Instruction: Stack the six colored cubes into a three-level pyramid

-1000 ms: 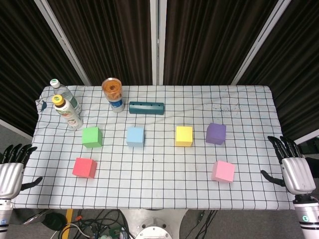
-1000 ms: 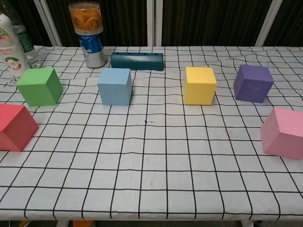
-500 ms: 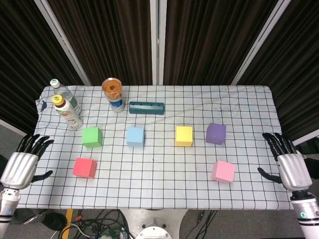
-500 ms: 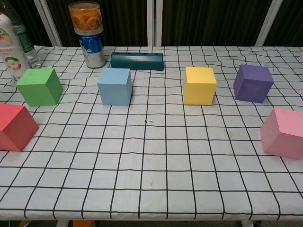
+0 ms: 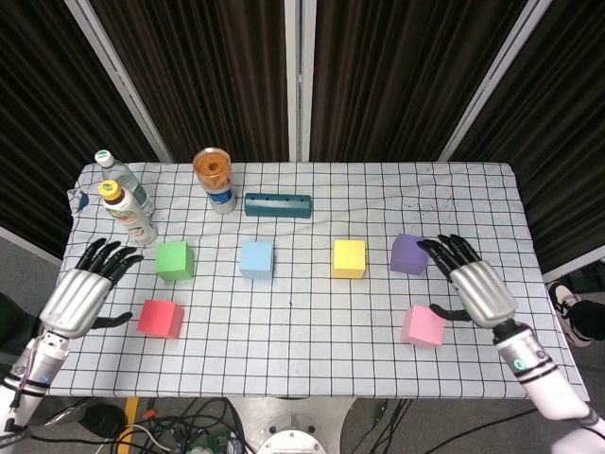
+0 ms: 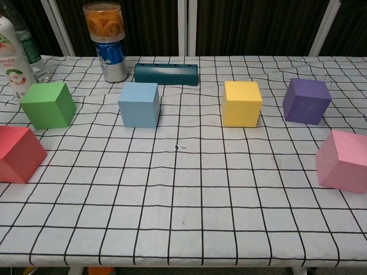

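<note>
Dark curtains hang behind our checkered table [image 5: 312, 312], where six cubes lie apart, none stacked. Taking the blue cube [image 5: 256, 258] as landmark: the green cube [image 5: 174, 260] sits to its left, the red cube [image 5: 160, 318] further left and nearer us, the yellow cube [image 5: 349, 257] and purple cube [image 5: 408, 253] to its right, the pink cube [image 5: 422, 324] right and nearer. Our left hand [image 5: 77, 293] hovers beside red, fingers spread, empty; our right hand [image 5: 477, 288] likewise, between purple and pink.

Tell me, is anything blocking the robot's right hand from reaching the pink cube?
Nothing visible. The right hand hovers open just beside the pink cube, with only bare tablecloth between them; the purple cube sits farther back, out of the way.
</note>
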### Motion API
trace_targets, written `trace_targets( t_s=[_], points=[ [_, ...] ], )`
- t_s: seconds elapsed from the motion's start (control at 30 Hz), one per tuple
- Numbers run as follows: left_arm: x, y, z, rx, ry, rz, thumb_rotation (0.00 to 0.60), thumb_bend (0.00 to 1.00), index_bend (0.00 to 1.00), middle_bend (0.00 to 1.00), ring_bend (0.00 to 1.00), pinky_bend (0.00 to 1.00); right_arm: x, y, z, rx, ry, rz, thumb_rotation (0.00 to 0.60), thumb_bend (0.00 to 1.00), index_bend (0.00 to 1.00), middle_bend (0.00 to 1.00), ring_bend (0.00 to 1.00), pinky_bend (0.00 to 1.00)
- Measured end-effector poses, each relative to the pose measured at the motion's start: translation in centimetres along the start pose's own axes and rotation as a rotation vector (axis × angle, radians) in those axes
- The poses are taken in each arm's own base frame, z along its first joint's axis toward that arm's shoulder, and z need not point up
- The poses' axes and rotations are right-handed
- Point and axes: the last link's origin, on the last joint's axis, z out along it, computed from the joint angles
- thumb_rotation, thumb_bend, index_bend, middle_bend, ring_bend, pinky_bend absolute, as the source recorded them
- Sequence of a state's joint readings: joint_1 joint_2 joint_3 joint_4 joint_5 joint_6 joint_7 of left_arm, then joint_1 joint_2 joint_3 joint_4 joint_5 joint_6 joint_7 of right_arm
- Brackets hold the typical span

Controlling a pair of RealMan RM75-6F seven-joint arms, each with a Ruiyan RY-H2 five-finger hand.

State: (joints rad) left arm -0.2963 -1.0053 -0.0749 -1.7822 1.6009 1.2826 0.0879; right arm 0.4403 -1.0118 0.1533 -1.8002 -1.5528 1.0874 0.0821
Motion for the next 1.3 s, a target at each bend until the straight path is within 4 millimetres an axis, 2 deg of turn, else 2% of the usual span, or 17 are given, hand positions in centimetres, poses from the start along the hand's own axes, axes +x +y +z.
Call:
trace_targets(
  t_s=[0.13, 0.37, 0.67, 0.9, 1.0, 1.17, 1.3],
  points=[
    [-0.4, 0.7, -0.4, -0.018, 0.003, 0.001, 0.6, 0.04, 0.17, 0.12, 0.07, 0.03, -1.4, -2.8, 4.9, 0.082, -0.085, 0.094, 0.6, 0.08, 0.0, 0.13, 0.0, 0.0],
    [-1.1, 1.4, -1.2, -0.026, 0.004, -0.013, 0.6, 0.04, 0.17, 0.12, 0.07, 0.02, -5.3, -10.1, 14.5, 0.206, -0.227, 0.181, 0.6, 0.09, 0.0, 0.11, 0.0, 0.0],
    [-1.5, 0.8, -2.1, 0.018, -0.004, -0.033, 0.6, 0.04, 0.17, 0.12, 0.07, 0.03, -8.9, -15.9, 22.9, 0.227, -0.272, 0.059, 0.6, 0.05, 0.0, 0.11, 0.0, 0.0],
    [-1.7, 0.1, -2.9, 0.045, -0.015, -0.045, 0.6, 0.04, 0.17, 0.12, 0.07, 0.03, -11.7, -18.9, 26.6, 0.179, -0.295, 0.017, 0.6, 0.05, 0.0, 0.13, 0.0, 0.0],
    [-1.6, 0.0, -3.2, 0.051, -0.01, -0.046, 0.6, 0.04, 0.17, 0.12, 0.07, 0.03, -12.7, -19.9, 27.5, 0.154, -0.314, 0.011, 0.6, 0.08, 0.0, 0.21, 0.0, 0.0],
    [-1.5, -0.2, -3.3, 0.053, 0.002, -0.051, 0.6, 0.04, 0.17, 0.12, 0.07, 0.03, -13.3, -20.0, 27.9, 0.132, -0.309, -0.016, 0.6, 0.22, 0.03, 0.39, 0.05, 0.0],
    [-1.5, -0.3, -3.2, 0.047, 0.01, -0.051, 0.6, 0.04, 0.17, 0.12, 0.07, 0.03, -12.8, -19.5, 27.4, 0.126, -0.274, -0.011, 0.6, 0.23, 0.04, 0.41, 0.07, 0.01]
  ],
)
